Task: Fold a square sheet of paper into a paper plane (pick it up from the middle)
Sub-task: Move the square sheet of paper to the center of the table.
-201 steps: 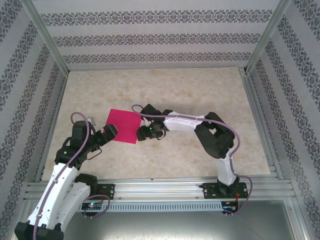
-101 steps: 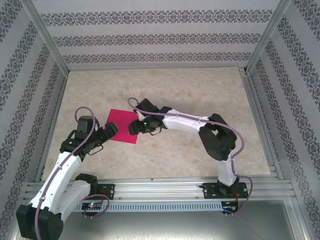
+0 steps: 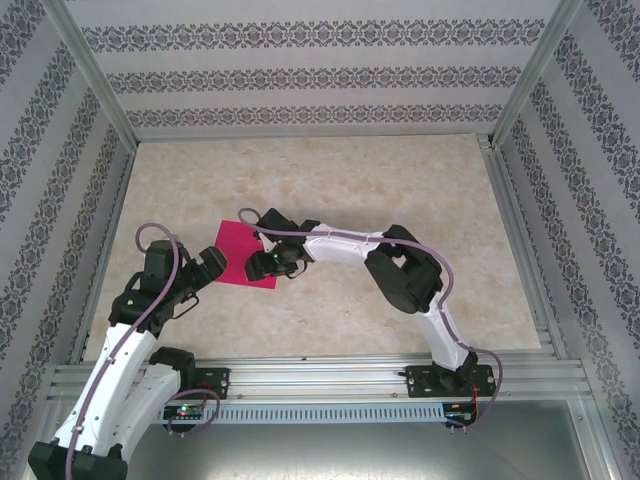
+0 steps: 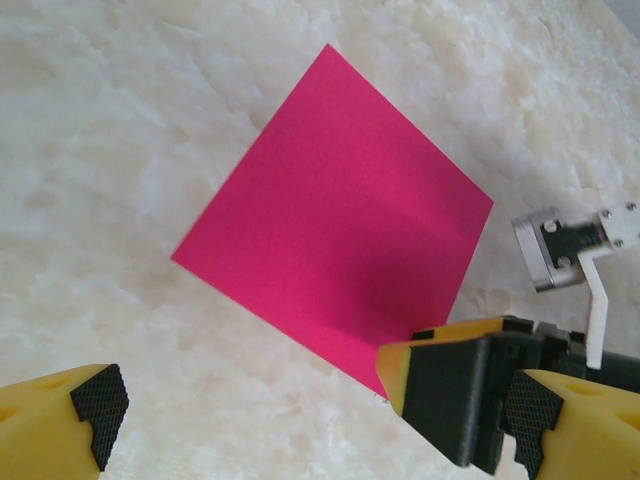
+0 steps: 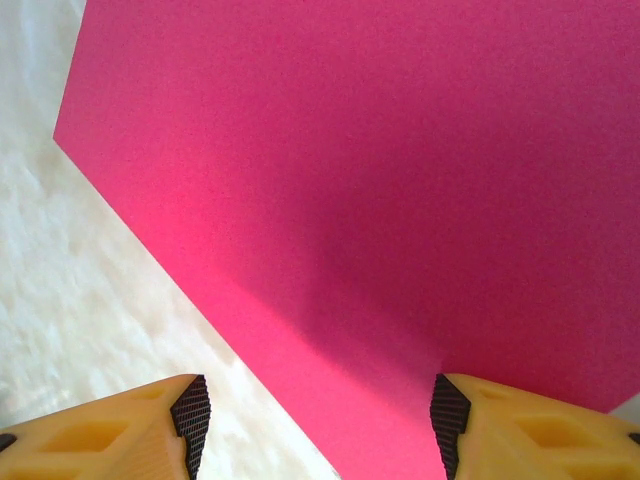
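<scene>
The square sheet of paper (image 3: pixel 237 248) is plain magenta-pink and lies flat and uncreased on the marble tabletop; it fills most of the right wrist view (image 5: pixel 400 180). A paper plane is out of view. My right gripper (image 3: pixel 264 264) hovers open over the sheet's near right part. In its own view (image 5: pixel 320 425), one fingertip is above the paper and the other above bare table, straddling the paper's edge. My left gripper (image 3: pixel 206 267) stands wide open just off the sheet's near left edge, holding nothing (image 4: pixel 312 418). The sheet (image 4: pixel 340 220) lies ahead of it.
A right-arm finger (image 4: pixel 450 395) and its silver mount (image 4: pixel 560 250) sit close in front of my left gripper's right fingertip. Aluminium frame rails (image 3: pixel 100 250) and patterned walls border the marble table (image 3: pixel 400 180) on three sides.
My right gripper has slid left from the sheet's right edge to above its near part, covering more paper. The left gripper has drawn back slightly left. The sheet has not moved.
</scene>
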